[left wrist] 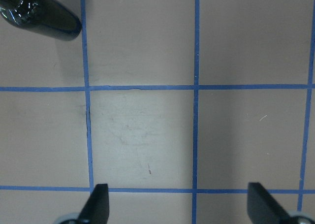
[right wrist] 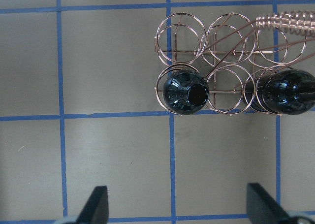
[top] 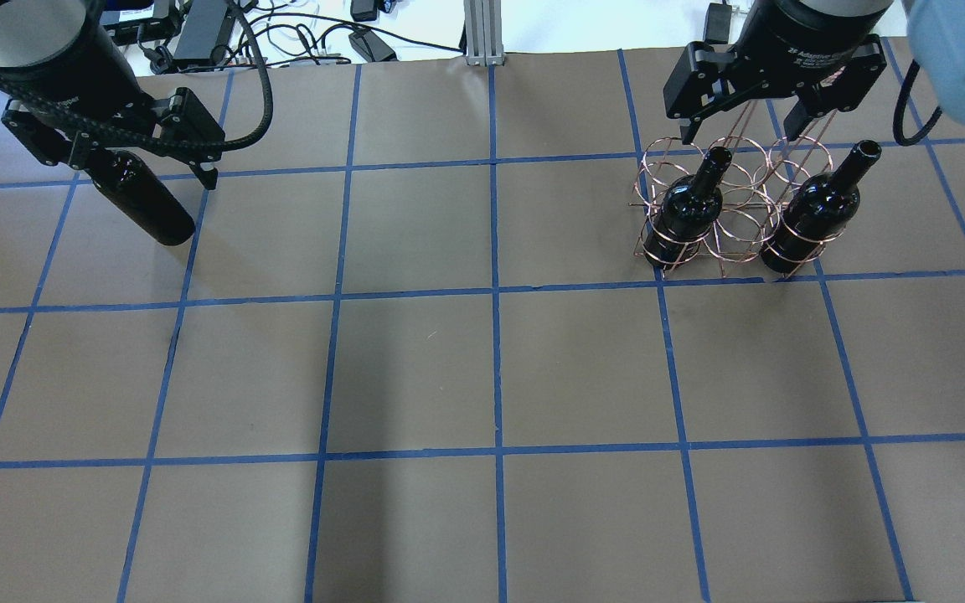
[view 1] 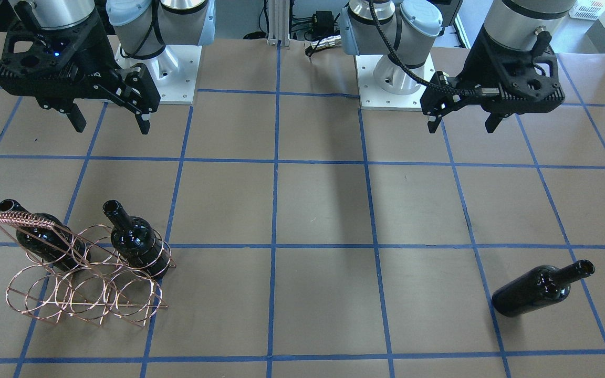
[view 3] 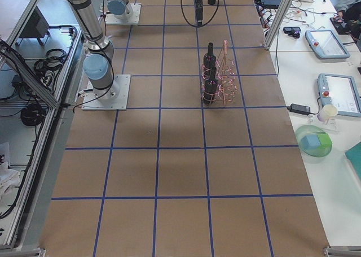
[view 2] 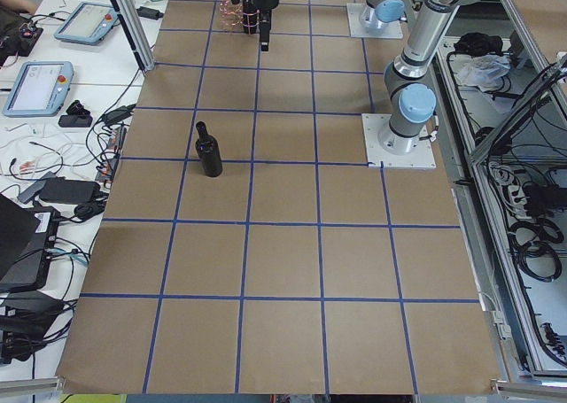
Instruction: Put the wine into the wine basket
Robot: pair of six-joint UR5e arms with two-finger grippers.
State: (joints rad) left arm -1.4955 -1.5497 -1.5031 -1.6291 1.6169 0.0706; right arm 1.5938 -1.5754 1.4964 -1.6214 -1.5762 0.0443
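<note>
Wine (view 1: pixel 536 291) stands loose near the table's far edge, left end. Left gripper (view 1: pixel 461 125) hovers nearby, fingers spread, empty. Likely pre-grasp; next needs descent, clamping the neck. Wine basket (view 1: pixel 79 294) at right end, middle vacant. Right gripper (view 1: pixel 111 125) spread, empty.

Reaching in from the base side with left arm (view 1: pixel 518 23) and right arm (view 1: pixel 55 13), bending both wrists to aim the tools straight down. Hovering left gripper (view 1: pixel 461 126) clear above the desk (view 1: pixel 323 210), spreading its fingers (left wrist: pixel 98 207) wide apart, touching nothing. Hovering right gripper (view 1: pixel 112 127) at about the same height, likewise spreading its fingers (right wrist: pixel 97 207) wide, closing on nothing. Showing each pair of fingertips at the lower edge of its own wrist view, pointing downward. Working well apart, one arm toward either end of the desk.
</note>
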